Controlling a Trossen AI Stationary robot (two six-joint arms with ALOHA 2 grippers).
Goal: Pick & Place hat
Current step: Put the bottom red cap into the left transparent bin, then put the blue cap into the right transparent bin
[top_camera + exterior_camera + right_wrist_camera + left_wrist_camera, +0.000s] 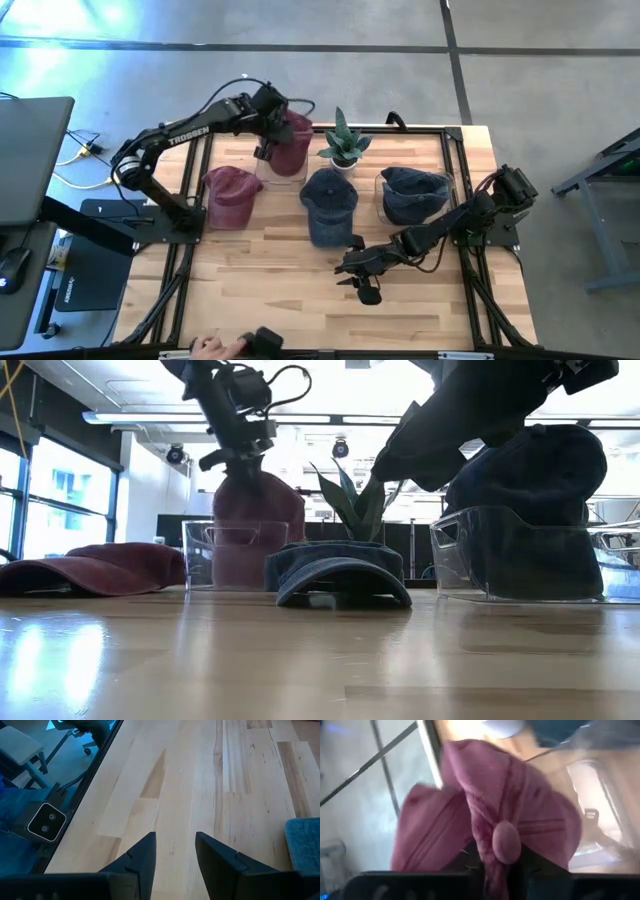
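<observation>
High view | left gripper [268, 128] atop maroon hat [288, 148] | bin [272, 170]

A small potted plant [343, 143] with spiky green leaves is seen on the wooden table [280, 290], near the far edge. A laptop [30, 160] is seen beside the table — to the left — and a yellow cable [80, 150] is laid on the grey floor [540, 90].
</observation>
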